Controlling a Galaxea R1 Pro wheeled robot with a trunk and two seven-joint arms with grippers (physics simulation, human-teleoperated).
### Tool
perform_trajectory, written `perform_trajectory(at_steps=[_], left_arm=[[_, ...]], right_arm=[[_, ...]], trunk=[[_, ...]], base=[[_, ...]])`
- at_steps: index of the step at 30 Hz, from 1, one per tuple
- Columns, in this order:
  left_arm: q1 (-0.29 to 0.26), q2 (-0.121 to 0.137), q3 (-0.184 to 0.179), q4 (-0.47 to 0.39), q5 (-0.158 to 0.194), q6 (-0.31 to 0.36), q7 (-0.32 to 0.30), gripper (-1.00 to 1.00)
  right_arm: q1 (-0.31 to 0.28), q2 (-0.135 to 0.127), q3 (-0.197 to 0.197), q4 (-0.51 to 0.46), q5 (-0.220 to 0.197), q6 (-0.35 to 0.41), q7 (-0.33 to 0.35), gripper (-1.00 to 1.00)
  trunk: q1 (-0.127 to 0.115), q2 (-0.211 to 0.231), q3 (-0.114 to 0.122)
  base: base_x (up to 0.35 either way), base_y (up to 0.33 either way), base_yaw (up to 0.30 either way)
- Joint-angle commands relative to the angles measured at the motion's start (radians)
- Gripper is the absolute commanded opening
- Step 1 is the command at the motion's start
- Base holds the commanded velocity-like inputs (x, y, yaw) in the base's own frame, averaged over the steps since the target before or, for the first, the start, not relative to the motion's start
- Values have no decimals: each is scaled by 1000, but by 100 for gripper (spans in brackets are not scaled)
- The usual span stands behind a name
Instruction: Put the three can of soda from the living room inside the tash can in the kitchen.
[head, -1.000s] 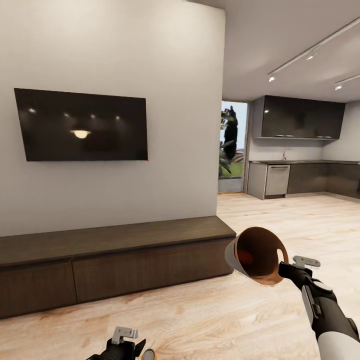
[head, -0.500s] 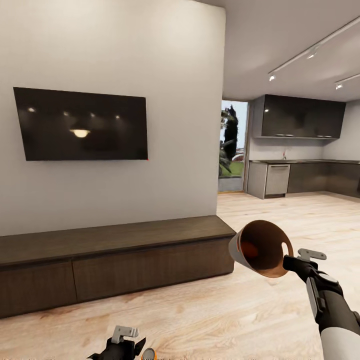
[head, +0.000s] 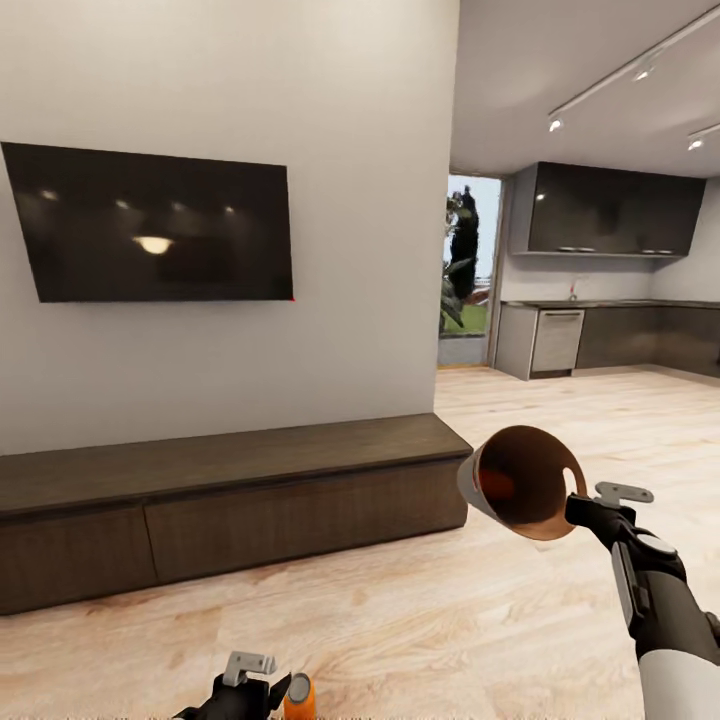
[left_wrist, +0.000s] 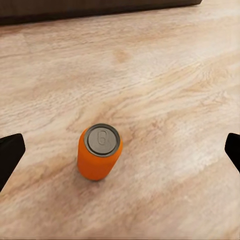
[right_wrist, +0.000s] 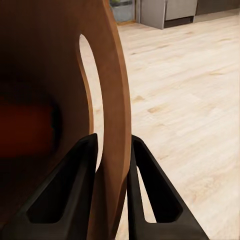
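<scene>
A pale wood-plank floor carries a short bright orange soda can with a grey top, standing upright. A long, low dark wooden cabinet also rests on this floor along the wall.

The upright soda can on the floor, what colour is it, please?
Bright orange can with a grey top, clearest in the left wrist view.

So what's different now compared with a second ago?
Mostly the camera: the whole view shifted, so the TV and low cabinet sit differently in frame. That brings more of the orange can into sight on the floor beside the left gripper, which is open around it, not touching. The right gripper stays shut on the rim of the brown bucket, tipped sideways.
</scene>
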Motion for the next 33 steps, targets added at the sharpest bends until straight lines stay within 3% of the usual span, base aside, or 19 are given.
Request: perform_trajectory(at_steps=[1, 4, 9, 33], left_arm=[[0, 0, 0, 0, 0, -1, 0, 100], [0, 0, 0, 1, 0, -2, 0, 100], [0, 0, 0, 1, 0, -3, 0, 100], [0, 0, 0, 6, -1, -5, 2, 100]], right_arm=[[0, 1, 9, -26, -6, 7, 6, -100], [3, 3, 21, -87, -8, 71, 6, -100], [6, 4, 27, -131, -10, 115, 6, -100], [6, 3, 28, -179, -7, 133, 6, -100]], trunk=[[0, 0, -4], [2, -1, -15], [4, -2, -35], [15, -8, -128]], base=[[0, 0, 0], [0, 0, 0], [0, 0, 0], [0, 0, 0]])
